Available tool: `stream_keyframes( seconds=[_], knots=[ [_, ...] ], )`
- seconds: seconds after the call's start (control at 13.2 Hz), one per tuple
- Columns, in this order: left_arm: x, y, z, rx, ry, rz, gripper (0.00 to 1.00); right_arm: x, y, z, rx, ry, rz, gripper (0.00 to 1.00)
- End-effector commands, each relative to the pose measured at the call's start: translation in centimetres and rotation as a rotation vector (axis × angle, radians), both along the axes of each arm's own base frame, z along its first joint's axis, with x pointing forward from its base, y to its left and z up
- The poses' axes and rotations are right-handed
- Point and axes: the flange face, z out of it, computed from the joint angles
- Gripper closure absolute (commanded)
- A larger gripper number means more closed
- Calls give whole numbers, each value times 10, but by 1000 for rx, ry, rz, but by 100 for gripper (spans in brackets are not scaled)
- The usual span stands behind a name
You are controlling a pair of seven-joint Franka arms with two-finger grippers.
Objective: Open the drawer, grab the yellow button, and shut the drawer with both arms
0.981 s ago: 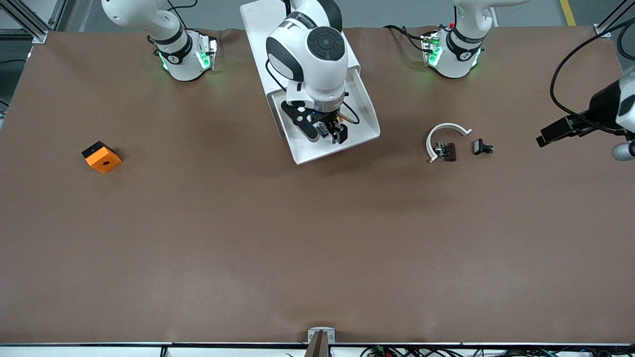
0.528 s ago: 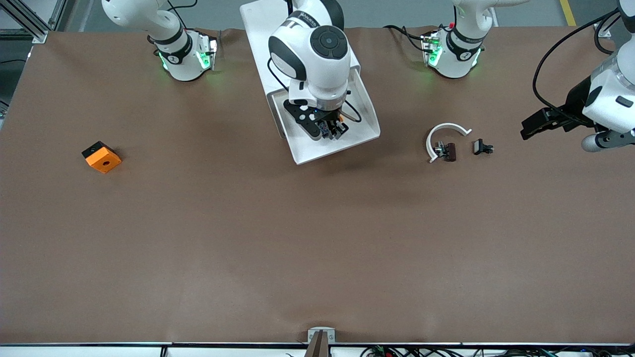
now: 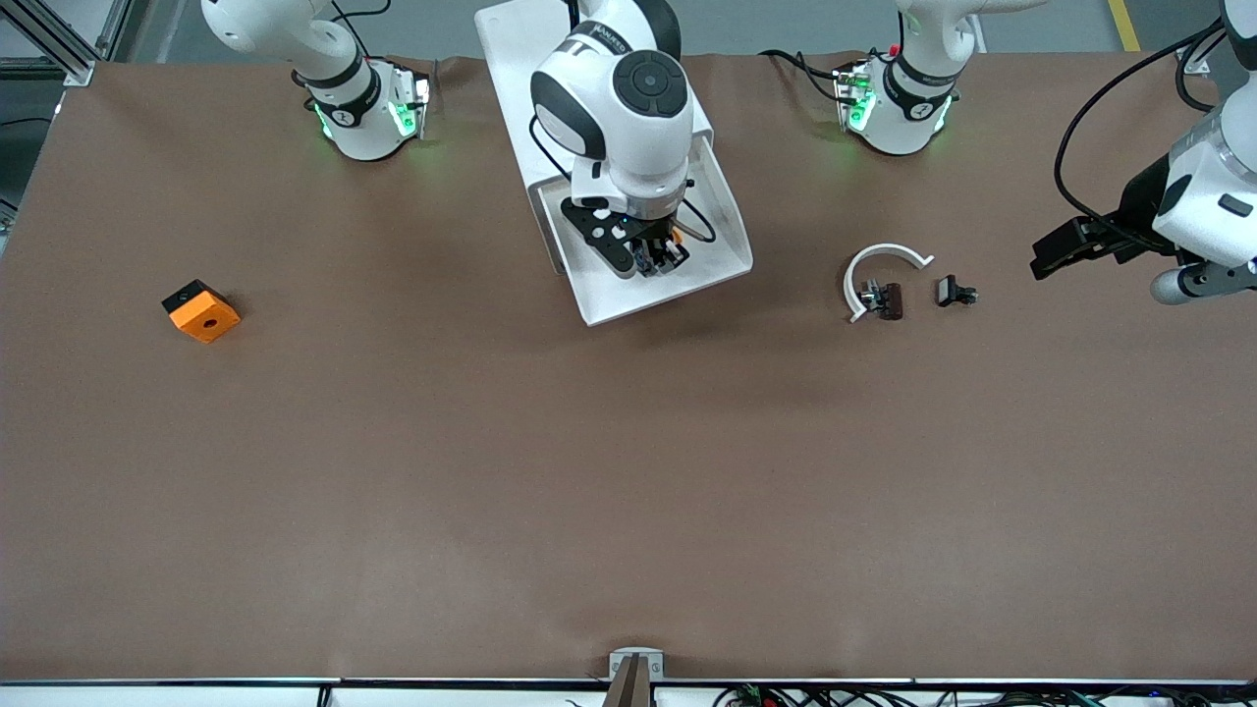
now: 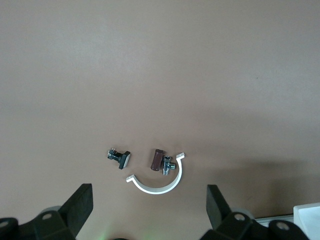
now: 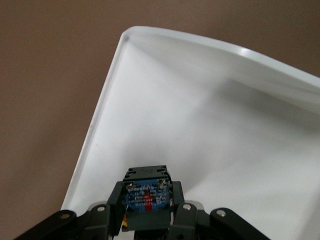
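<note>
The white drawer (image 3: 722, 250) stands pulled out of its white cabinet (image 3: 506, 59), toward the front camera. My right gripper (image 3: 656, 257) reaches down into it and is shut on the button (image 5: 146, 192), whose bluish base and black body show between the fingers, with a sliver of orange at one side. The drawer's bare white floor (image 5: 200, 130) lies beneath. My left gripper (image 3: 1043, 263) hangs open and empty over the table toward the left arm's end; in its wrist view the left gripper (image 4: 149, 207) has its fingertips (image 4: 80, 205) far apart.
A white half-ring clip (image 3: 879, 253) lies beside the drawer toward the left arm's end, with a small brown part (image 3: 889, 300) and a small black part (image 3: 955, 292). An orange block (image 3: 201, 310) with a centre hole sits toward the right arm's end.
My right gripper has shut on the button inside the drawer. The left arm swung in from the table's end toward the white clip, then held still.
</note>
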Motion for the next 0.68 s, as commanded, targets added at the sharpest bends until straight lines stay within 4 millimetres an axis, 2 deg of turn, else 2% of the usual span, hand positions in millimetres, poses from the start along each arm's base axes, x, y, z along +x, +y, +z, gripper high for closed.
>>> stream_keyframes(
  seconds=[0.0,0.08,0.15,0.23,0.3,0.38,0.53,0.6],
  knots=[
    [10,0,-1,13,-9,-14,0,38,-32,52,58,72,73,100],
    [14,-4,-8,10,-1,-16,0,58,-55,71,57,82,126,100],
    [19,-10,-17,8,9,-23,0,77,-79,78,58,91,171,100],
    [25,-24,-27,-1,6,-43,0,94,-108,97,79,68,229,100],
    [29,-38,-30,-8,-18,-60,0,110,-135,107,83,46,295,100],
    [36,-49,-45,-14,-7,-77,0,123,-158,108,64,40,373,100],
    [44,-78,-66,-28,-5,-120,0,156,-217,102,-26,37,486,100],
    [49,-83,-72,-34,-18,-125,0,169,-242,97,-47,41,523,100]
  ],
)
